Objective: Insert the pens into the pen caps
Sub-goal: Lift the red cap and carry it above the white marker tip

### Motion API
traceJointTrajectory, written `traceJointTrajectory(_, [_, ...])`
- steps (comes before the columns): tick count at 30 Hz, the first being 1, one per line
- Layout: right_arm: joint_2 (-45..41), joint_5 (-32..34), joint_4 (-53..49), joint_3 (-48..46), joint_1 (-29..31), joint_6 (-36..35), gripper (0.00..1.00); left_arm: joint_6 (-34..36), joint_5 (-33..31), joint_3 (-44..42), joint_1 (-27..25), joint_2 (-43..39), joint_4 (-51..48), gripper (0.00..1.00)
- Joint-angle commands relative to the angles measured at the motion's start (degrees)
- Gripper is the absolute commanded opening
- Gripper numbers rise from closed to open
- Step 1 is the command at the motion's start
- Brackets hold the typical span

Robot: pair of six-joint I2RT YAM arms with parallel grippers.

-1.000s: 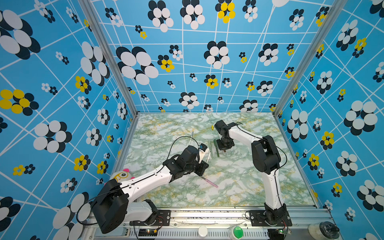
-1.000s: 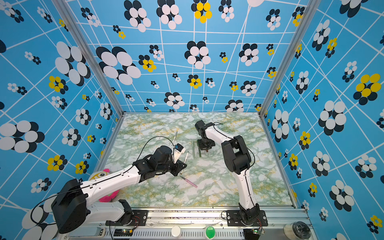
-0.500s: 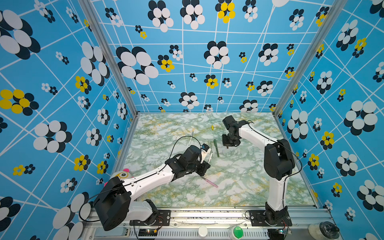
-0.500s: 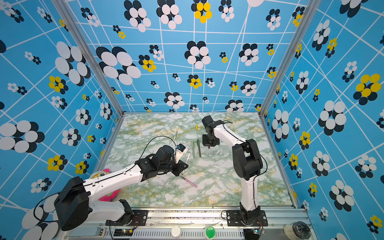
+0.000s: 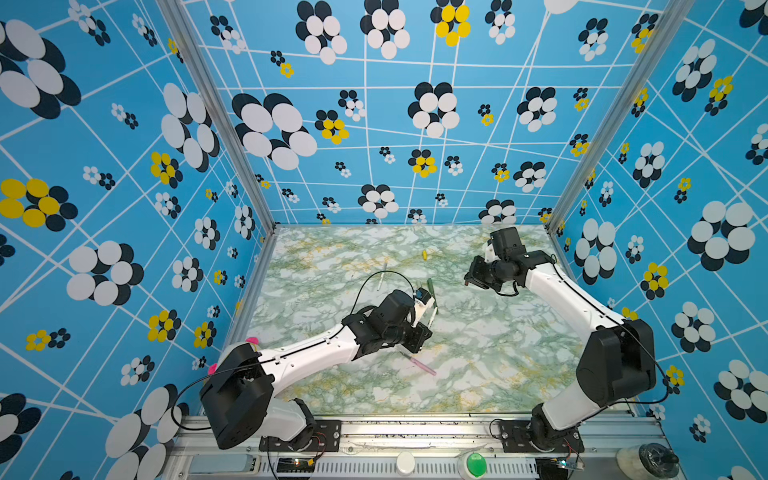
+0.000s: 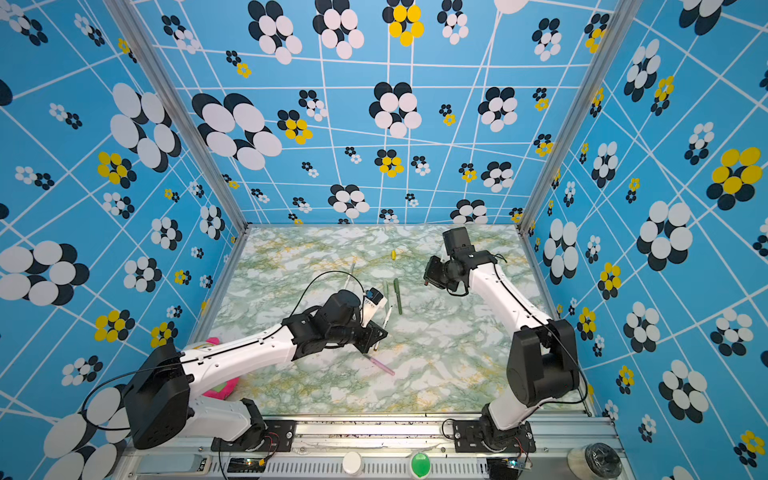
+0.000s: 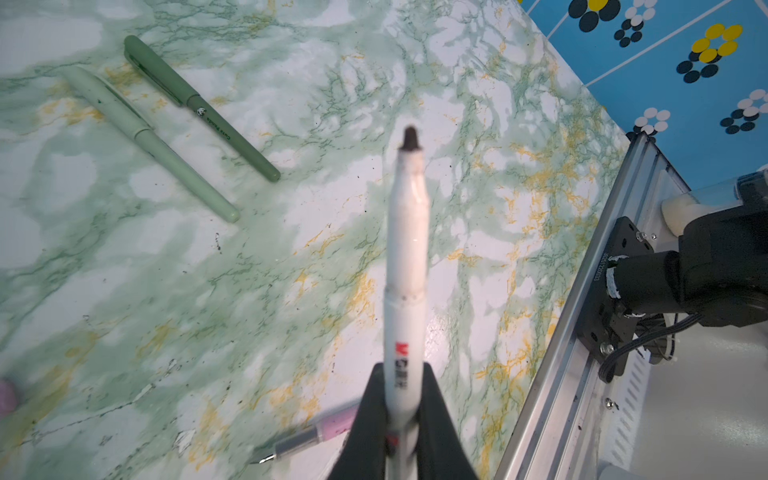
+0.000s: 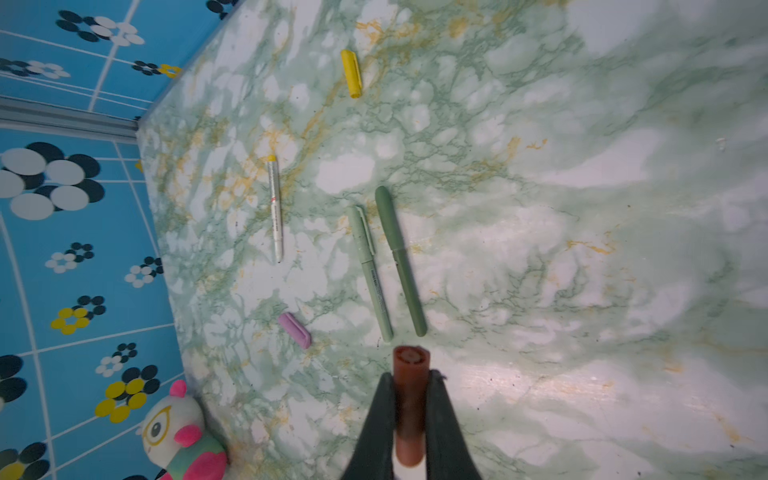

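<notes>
My left gripper [image 7: 402, 374] is shut on a white pen [image 7: 405, 270] with a brown tip, held above the table; in a top view the pen [image 6: 387, 318] juts from the gripper [image 6: 372, 334]. My right gripper [image 8: 409, 382] is shut on the brown cap [image 8: 409, 370] and hangs at the right rear [image 5: 473, 276]. A pale green pen [image 8: 370, 270] and a dark green pen [image 8: 399, 257] lie side by side, each with its cap on. The yellow cap [image 8: 351, 72], white-yellow pen [image 8: 275, 212], pink cap [image 8: 294, 330] and pink pen [image 5: 419, 365] lie loose.
A plush toy [image 8: 178, 432] sits at the table's front left corner beside the left arm's base. Blue flowered walls [image 5: 374, 124] close in three sides of the marble table [image 5: 478, 365]. A metal rail [image 5: 415, 428] runs along the front edge.
My right gripper has lifted off the green pens and swung back to the right with the brown cap. The left gripper with its pen has barely moved.
</notes>
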Motion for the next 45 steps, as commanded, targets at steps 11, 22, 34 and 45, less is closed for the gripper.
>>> traceJointTrajectory(11, [-8.3, -16.7, 14.1, -8.2, 1.3, 6.2, 0.06, -8.2, 6.4, 1.7, -0.5, 4.3, 9.8, 0.00])
traceJointTrajectory(22, [-10.1, -17.0, 11.9, -8.8, 4.2, 1.1, 0.05, -10.0, 7.5, 2.9, 0.0, 6.0, 11.5, 0.00])
traceJointTrajectory(34, [-10.9, -15.0, 8.4, -9.3, 5.9, -2.6, 0.05, -11.0, 8.6, 2.9, 1.1, 6.4, 12.6, 0.00])
traceJointTrajectory(45, [-11.8, -14.7, 6.9, -8.5, 6.8, -3.7, 0.05, -11.2, 8.2, 2.4, 1.7, 6.2, 12.6, 0.00])
